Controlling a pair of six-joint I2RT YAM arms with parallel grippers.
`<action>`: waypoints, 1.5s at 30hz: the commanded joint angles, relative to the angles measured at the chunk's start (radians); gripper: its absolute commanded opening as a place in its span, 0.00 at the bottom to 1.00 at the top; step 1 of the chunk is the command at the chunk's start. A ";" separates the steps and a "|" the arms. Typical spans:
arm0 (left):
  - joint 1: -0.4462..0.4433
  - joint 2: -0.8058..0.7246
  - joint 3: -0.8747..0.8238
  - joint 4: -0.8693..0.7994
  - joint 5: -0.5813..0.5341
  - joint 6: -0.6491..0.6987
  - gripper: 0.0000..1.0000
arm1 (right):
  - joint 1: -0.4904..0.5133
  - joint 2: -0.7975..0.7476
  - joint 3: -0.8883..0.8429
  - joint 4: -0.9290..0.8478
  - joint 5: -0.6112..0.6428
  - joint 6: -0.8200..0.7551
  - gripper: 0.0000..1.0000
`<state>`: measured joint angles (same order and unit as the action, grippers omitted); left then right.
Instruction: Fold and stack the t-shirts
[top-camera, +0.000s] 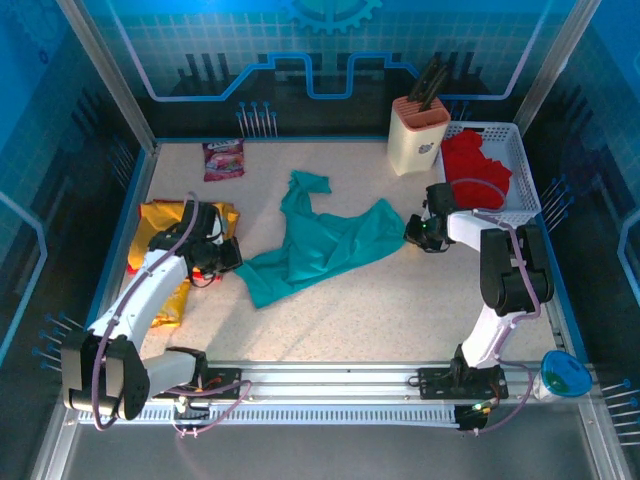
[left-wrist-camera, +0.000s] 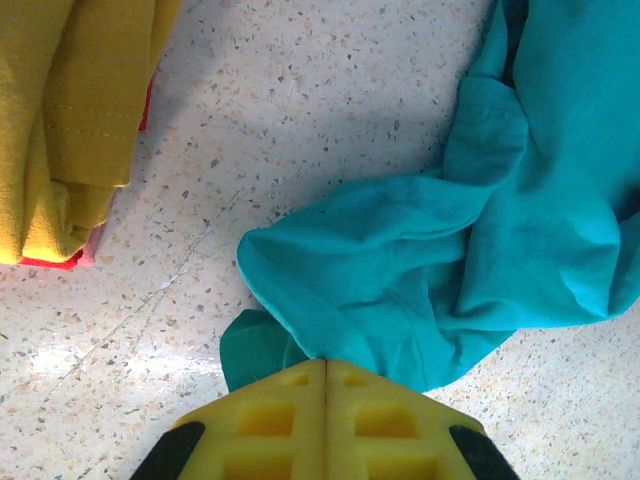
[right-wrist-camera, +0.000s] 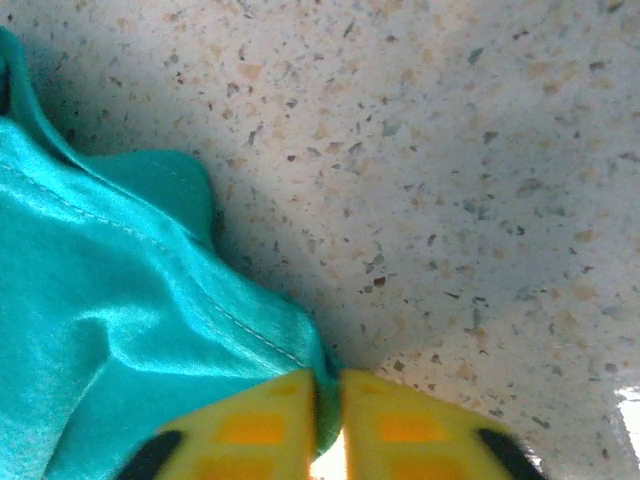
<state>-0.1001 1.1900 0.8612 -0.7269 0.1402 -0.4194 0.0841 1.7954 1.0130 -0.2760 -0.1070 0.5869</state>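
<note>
Clenched left end effector on teal t-shirt bunched corner; closing right end effector on its far hem; spread between them across surface.

the front strip of the desk, between the teal t-shirt and the arm bases, is bare and gives wide passage. the shirt lies across the middle, from the left tool to the right tool. the far right corner is crowded: a knife block just beside a white basket. the yellow t-shirt covers the left edge. a snack packet lies far left, free desk around it.
</note>
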 joint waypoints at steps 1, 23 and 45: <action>0.010 -0.017 0.000 -0.011 0.023 -0.009 0.00 | -0.002 -0.042 0.002 -0.026 0.006 0.009 0.01; -0.059 -0.539 -0.140 -0.326 0.046 -0.435 0.00 | -0.152 -0.987 -0.206 -0.731 0.282 0.089 0.00; -0.098 -0.583 -0.210 -0.354 0.024 -0.437 0.47 | -0.161 -1.225 -0.205 -0.863 0.468 0.246 0.69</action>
<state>-0.1925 0.5610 0.5964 -1.0725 0.1879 -0.9222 -0.0628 0.5686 0.8108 -1.1873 0.3595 0.8577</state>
